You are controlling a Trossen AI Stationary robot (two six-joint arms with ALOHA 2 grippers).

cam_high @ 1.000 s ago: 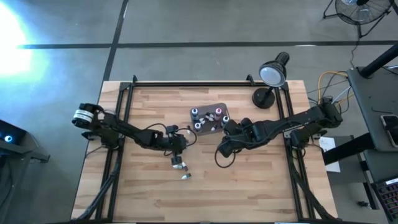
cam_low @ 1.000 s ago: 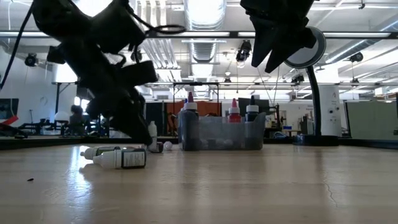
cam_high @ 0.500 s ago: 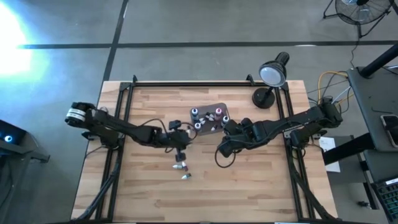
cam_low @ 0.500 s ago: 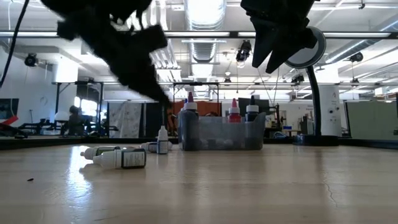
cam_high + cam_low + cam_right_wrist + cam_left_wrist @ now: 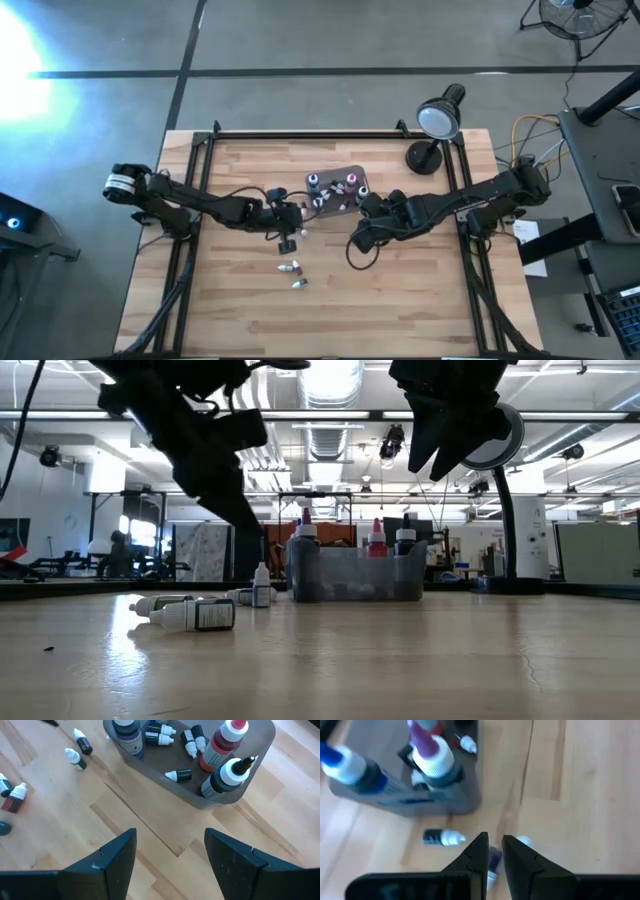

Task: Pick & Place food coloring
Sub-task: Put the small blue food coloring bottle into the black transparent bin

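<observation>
From above, the left gripper (image 5: 292,222) sits just left of the grey tub (image 5: 337,190) on the wooden surface (image 5: 230,300), with loose food coloring bottles (image 5: 290,267) lying nearer the front, while the right gripper (image 5: 357,243) hangs to the tub's right. Level across the surface, one small bottle (image 5: 261,586) stands upright beside the tub and three lie flat. The left wrist camera shows its fingers (image 5: 476,854) nearly together with nothing visibly between them, above a fallen bottle (image 5: 443,838); the right wrist camera shows its fingers (image 5: 116,854) spread wide and empty.

Bright ceiling lights (image 5: 330,375) shine in the low view. A big white glare (image 5: 20,60) sits at the high view's left edge. The left wrist view is blurry; the right wrist view is sharp
</observation>
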